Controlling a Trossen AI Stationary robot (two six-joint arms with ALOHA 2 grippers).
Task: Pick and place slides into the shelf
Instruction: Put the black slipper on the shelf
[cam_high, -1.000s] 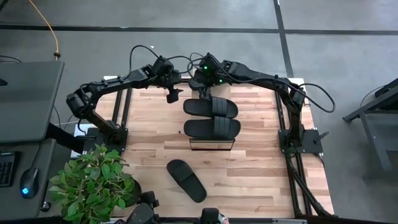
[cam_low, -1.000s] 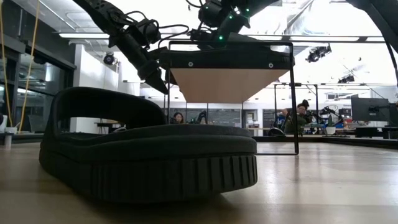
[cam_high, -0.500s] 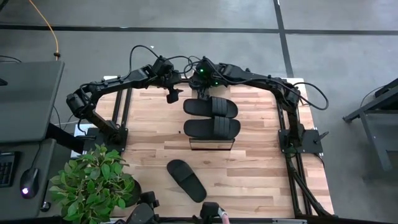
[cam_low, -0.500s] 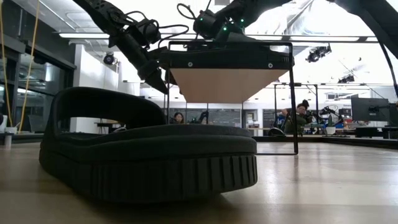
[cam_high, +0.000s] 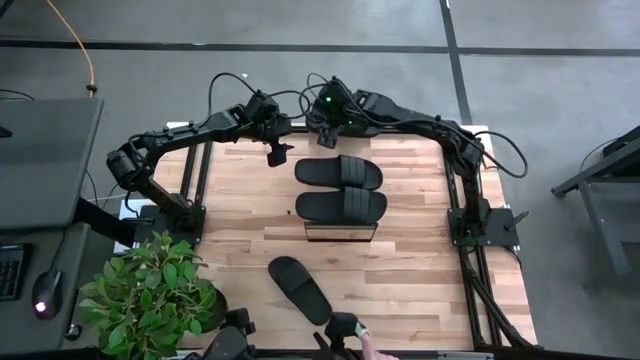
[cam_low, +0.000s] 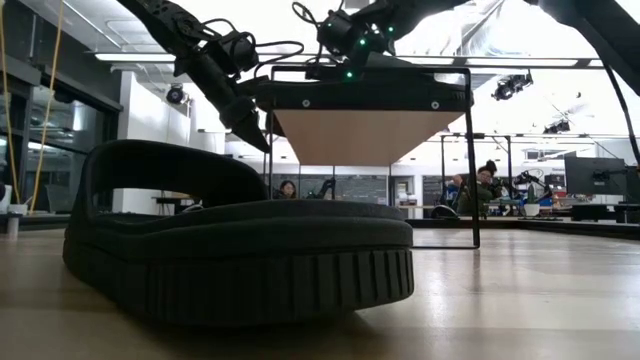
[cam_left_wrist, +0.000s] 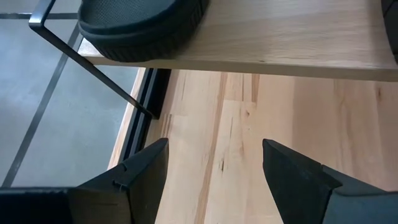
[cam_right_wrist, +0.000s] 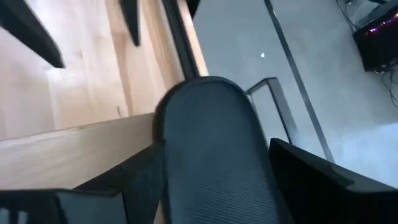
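We've got 2 slides (cam_high: 339, 172) on the shelf (cam_high: 341, 233), 1 slide (cam_high: 299, 289) at 6 o'clock on the counter (cam_high: 420, 280), both end effectors released: light, flexible foam, so grab the strap.

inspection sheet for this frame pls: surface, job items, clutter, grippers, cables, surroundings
Surface: butcher-block table, bare wood around the rack.
Job's things: two slides lie side by side on the shelf; a third slide lies on the tabletop nearer the front edge. No fourth seen.
Clutter: potted plant at the table's front left corner.
Grippers: left gripper open, empty, beside the shelf's far left end; right gripper open, above the end of the far slide, not gripping it.
Cables: black leads loop along both arms; a yellow cord on the floor.
Surroundings: grey floor, a desk to the left; people in the room behind.
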